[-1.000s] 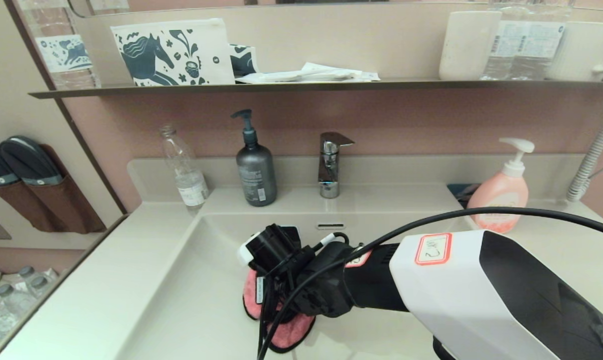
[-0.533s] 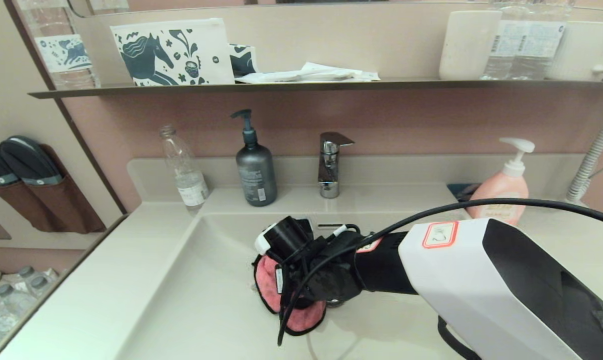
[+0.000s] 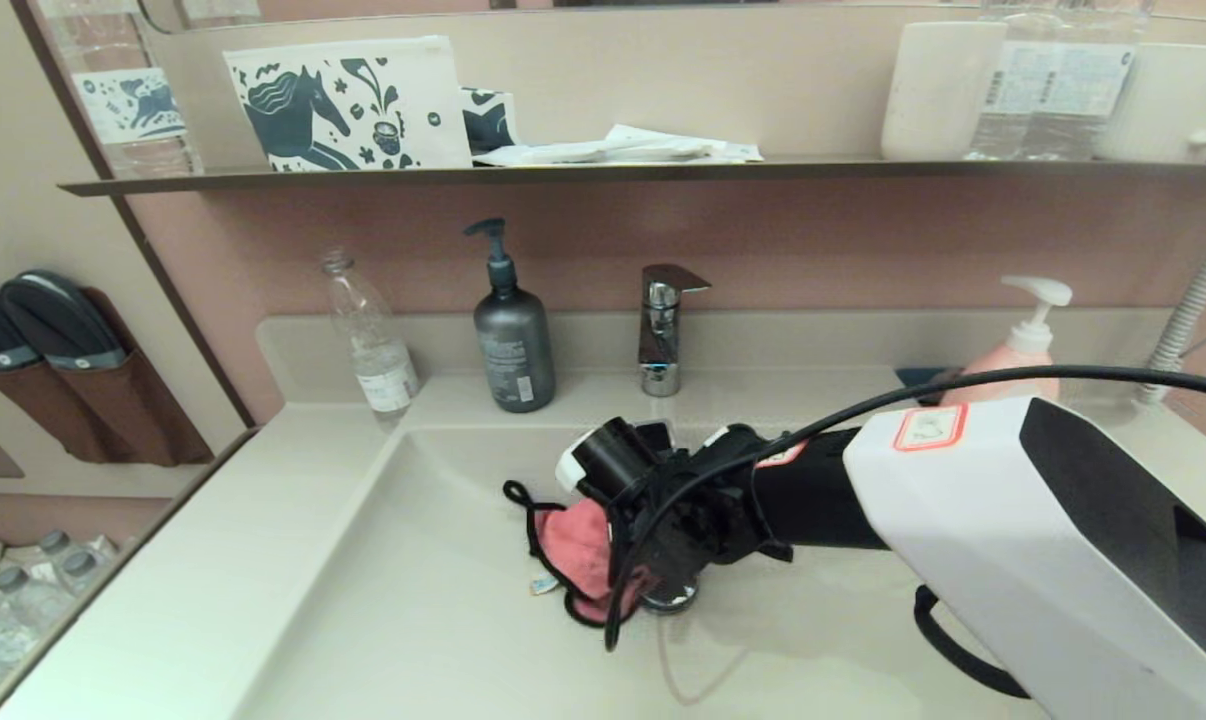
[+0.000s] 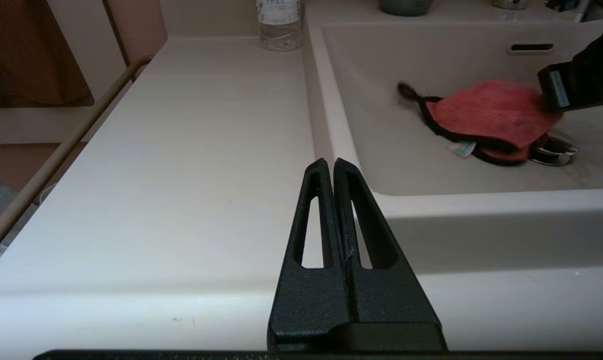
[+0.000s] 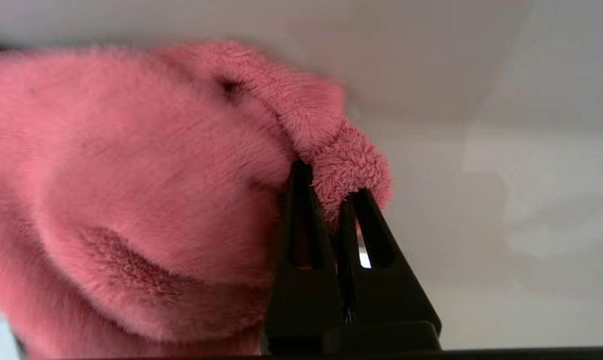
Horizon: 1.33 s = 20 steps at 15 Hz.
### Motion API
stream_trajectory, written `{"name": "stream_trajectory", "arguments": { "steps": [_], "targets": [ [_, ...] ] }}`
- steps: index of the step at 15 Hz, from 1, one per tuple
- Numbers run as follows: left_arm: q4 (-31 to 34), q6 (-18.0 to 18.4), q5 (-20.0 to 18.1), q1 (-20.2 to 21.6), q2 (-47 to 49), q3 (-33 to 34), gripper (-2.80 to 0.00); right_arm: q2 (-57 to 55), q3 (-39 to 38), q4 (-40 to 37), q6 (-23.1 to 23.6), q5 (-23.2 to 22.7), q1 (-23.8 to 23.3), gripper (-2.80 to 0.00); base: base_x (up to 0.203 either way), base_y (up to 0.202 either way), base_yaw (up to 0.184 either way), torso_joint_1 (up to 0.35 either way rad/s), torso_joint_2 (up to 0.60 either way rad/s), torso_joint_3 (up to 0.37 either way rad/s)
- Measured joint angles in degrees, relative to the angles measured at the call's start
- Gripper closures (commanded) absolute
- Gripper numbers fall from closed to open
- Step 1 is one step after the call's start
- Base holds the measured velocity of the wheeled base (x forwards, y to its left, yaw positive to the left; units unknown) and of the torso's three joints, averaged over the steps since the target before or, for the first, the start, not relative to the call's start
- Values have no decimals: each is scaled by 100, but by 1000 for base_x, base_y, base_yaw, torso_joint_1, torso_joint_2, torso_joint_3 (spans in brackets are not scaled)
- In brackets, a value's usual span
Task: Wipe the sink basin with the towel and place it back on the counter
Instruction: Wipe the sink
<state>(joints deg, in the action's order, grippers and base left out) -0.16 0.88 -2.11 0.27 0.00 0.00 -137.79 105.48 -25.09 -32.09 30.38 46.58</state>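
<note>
Right hand: the right hand (image 5: 329,192) reaches into the large rectangular cream-white sink basin (image 3: 403,600) from 3 o'clock in the head view, its two black fingers (image 5: 301,220) pinched tight on a fold of cloth.
Towel: the small coral-pink fluffy terry towel with black edge trim (image 3: 575,545) lies bunched on the basin floor near the centre, touching the round chrome drain plug (image 3: 670,598) at its 3 o'clock side; a black loop of trim (image 3: 516,493) trails out toward 10 o'clock, and a small white tag (image 3: 541,585) pokes out at the towel's 7 o'clock edge.
Towel, left wrist view: the cloth (image 4: 486,117) sits folded over the drain plug (image 4: 554,152), with the right arm's black body above it.
Left hand: the left hand (image 4: 333,172) hovers over the smooth cream-white desk (image 4: 181,150) just beside the basin's rim, fingers pressed together with nothing between them.
Overflow: the slot overflow (image 4: 531,48) shows in the curved back wall, at 12 o'clock from the towel.
Desk items: a clear plastic bottle (image 3: 371,335), a grey pump bottle (image 3: 511,335), a chrome faucet (image 3: 663,325) and a pink pump soap bottle (image 3: 1018,345) stand along the back.
Shelf: a dark narrow wall shelf (image 3: 603,172) runs above them.
</note>
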Motion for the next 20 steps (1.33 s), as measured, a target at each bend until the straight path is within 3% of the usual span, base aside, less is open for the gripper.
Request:
{"name": "stream_trajectory", "arguments": {
  "steps": [3,6,11,16,20],
  "targets": [
    [2,-2,0,2,0,0,0,329,-367,-175,30,41,-199,0,0,0,0,0,0,0],
    [0,0,2,2,0,0,0,577,-547,-721,30,362,-468,0,0,0,0,0,0,0],
    [0,-2,2,0,0,0,0,1113,-956,-1380,31,396,-653,0,0,0,0,0,0,0],
    [0,0,0,2,0,0,0,1781,-1941,-1951,14,603,-556,0,0,0,0,0,0,0],
    [0,0,0,0,0,0,0,2417,-2613,-2617,-71,525,-207,0,0,0,0,0,0,0]
  ]
}}
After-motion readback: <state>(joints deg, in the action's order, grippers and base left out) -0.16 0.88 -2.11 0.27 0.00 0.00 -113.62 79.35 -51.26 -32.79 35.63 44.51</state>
